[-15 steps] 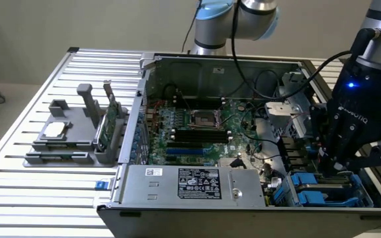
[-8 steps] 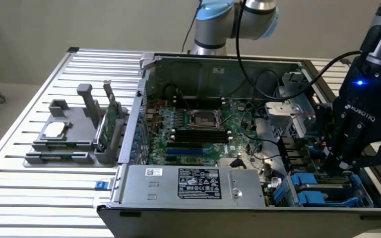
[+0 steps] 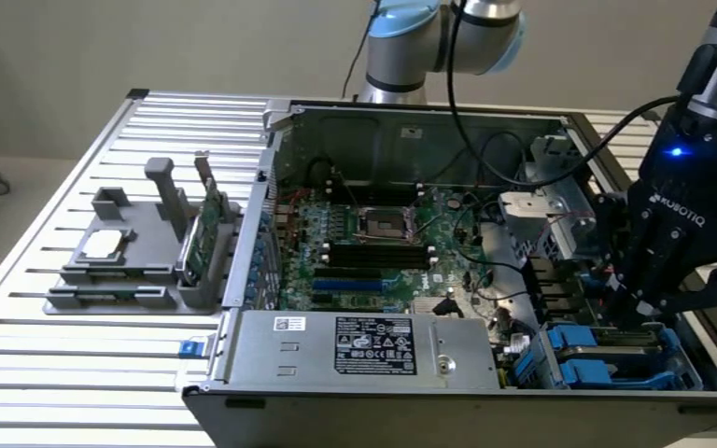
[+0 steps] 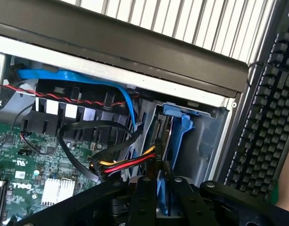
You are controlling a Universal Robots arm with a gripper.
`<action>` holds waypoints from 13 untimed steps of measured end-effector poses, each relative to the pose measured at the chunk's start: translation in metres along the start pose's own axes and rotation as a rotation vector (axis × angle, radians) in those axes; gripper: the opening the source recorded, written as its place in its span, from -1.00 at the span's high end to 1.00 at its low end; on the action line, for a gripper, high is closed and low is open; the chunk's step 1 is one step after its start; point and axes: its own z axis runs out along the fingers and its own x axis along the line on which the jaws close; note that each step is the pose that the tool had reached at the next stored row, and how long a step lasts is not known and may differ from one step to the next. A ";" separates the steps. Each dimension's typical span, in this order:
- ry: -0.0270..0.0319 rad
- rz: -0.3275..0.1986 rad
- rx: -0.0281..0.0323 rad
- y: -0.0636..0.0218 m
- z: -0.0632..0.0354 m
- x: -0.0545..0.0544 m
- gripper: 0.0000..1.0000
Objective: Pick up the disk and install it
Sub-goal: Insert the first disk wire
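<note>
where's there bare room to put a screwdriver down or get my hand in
Bare slatted table on the near side of the grey fixture, and behind it. Crowded: the drive bay corner, where the end effector holds a black power connector among cables.

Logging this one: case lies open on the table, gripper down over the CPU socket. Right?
Wrong place. The gripper is down at the blue drive bay in the case's corner at the exterior view's right, well away from the CPU socket; the exterior view shows it. The case does lie open on the table.
</note>
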 end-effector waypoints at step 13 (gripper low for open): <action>0.0165 0.053 0.0097 0.0077 0.0000 -0.002 0.67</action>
